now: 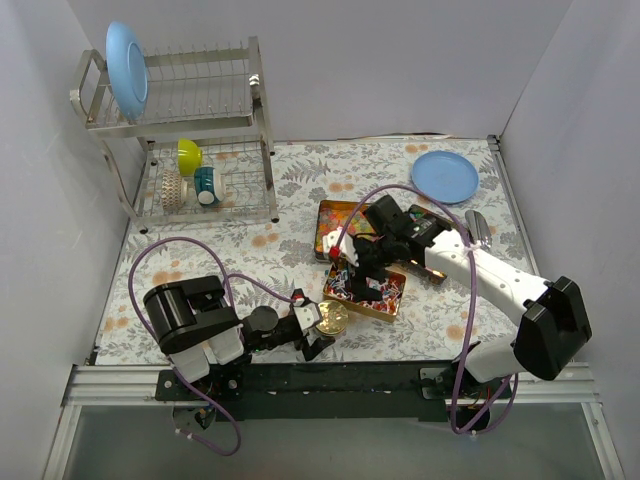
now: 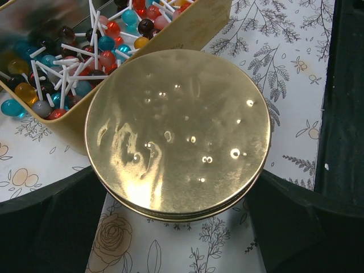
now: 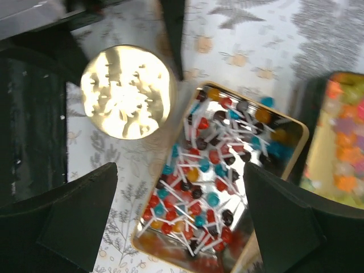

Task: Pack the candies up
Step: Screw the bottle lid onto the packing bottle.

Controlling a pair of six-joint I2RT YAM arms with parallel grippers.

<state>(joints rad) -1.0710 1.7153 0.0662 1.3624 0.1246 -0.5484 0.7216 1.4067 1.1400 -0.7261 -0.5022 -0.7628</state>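
Observation:
A gold rectangular tin [image 1: 366, 288] holds small red, blue, yellow and dark candies on white sticks [image 3: 210, 170]; they also show in the left wrist view [image 2: 62, 68]. A second tin [image 1: 343, 224] behind it holds chunky pink, yellow and green candies [image 3: 341, 142]. My right gripper [image 1: 362, 262] hangs open and empty above the stick-candy tin, its fingers [image 3: 74, 222] wide on either side. My left gripper [image 1: 312, 325] sits low at the front. Its fingers [image 2: 51, 227] are open on both sides of the round gold lid [image 2: 177, 133], which rests on the floral cloth beside the tin.
A metal dish rack [image 1: 190, 130] stands at the back left with a blue plate [image 1: 127, 68], a yellow cup [image 1: 189, 155] and a mug. Another blue plate [image 1: 445, 176] lies at the back right. A spoon [image 1: 477, 225] lies near the right arm.

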